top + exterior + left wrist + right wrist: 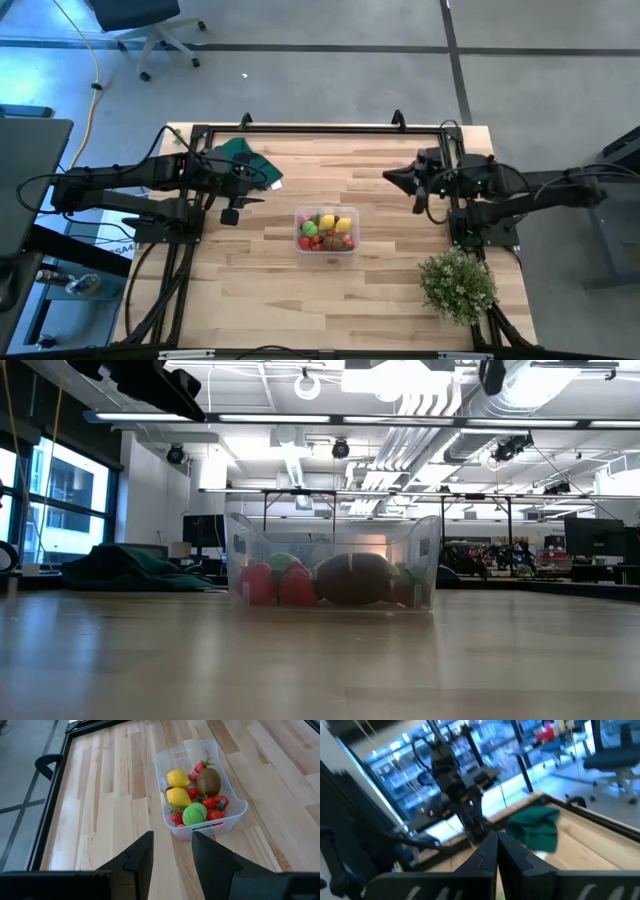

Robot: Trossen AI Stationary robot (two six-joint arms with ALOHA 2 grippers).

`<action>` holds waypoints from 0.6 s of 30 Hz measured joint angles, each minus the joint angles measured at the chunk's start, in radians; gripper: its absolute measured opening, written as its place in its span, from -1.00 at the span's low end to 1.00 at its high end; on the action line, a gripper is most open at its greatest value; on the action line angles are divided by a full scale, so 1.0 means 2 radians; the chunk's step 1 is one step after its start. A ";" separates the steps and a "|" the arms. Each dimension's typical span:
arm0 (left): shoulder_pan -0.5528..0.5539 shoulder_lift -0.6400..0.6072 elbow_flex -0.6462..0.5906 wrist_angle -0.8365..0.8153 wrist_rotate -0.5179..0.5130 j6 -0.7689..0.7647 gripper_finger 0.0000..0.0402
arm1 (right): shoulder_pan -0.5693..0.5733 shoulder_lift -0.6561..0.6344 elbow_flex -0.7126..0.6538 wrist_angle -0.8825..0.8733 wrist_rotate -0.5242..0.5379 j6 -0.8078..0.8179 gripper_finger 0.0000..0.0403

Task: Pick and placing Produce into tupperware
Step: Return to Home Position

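The clear tupperware stands on the wooden table a little right of centre; in it lie several produce pieces: yellow, red, green and brown. In the low view the tupperware rests on its flat bottom. My left gripper hangs above the table's left part, open, nothing between its fingers, pointing toward the tupperware. My right gripper hangs above the table's right part, shut and empty, pointing level toward the left arm.
A dark green cloth lies at the far left of the table. A bushy pale-green plant stands at the near right corner. Bare wood lies in front of and beside the tupperware. A black frame edges the table.
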 joint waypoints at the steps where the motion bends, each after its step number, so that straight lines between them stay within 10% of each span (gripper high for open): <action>1: 0.000 0.000 0.000 0.000 0.000 0.000 -0.39 | -0.003 -0.004 -0.018 0.027 -0.001 -0.001 -1.00; 18: 0.000 0.000 0.000 0.000 0.000 0.000 -0.39 | -0.051 -0.184 -0.130 0.098 -0.023 -0.060 -1.00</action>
